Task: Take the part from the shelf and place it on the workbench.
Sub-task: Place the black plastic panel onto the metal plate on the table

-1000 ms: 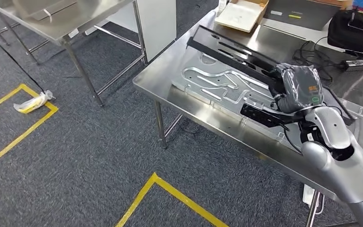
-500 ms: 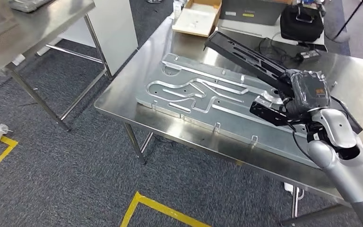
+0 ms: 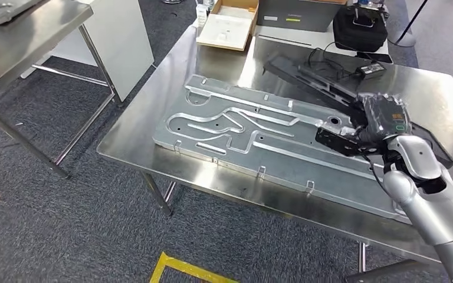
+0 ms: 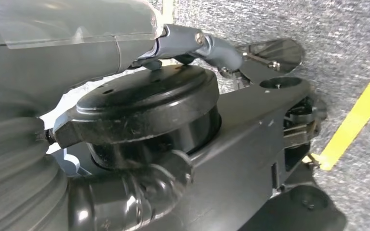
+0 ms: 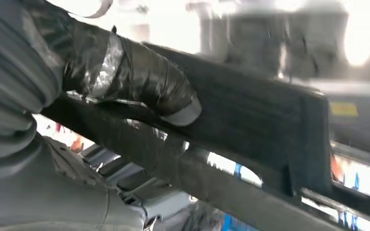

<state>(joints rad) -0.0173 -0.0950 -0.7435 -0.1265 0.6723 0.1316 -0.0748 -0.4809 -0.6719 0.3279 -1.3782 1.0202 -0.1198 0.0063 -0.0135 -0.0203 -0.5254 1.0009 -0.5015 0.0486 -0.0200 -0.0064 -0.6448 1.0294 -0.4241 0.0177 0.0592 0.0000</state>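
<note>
gripping one long black part (image 3: 312, 73), the right hand (image 3: 383, 118) hovers over one workbench (image 3: 147, 112).

— Where did the head camera look from?

— From high on the robot's body, facing forward and down across the steel tabletop (image 3: 153, 127) and the grey carpet (image 3: 65, 236), far enough back to take in most of the tabletop.

— And the right wrist camera?

— It sat right behind the right hand (image 3: 383, 118), very close, so the thumb (image 5: 144, 82) and the long black part (image 5: 250, 125) crowded the blurred picture. That hand and part (image 3: 312, 73) were what it shared with the head view.

— The left wrist one?

— It pointed down at the carpet (image 4: 279, 19) and a yellow floor line (image 4: 356, 120), at close range.
</note>
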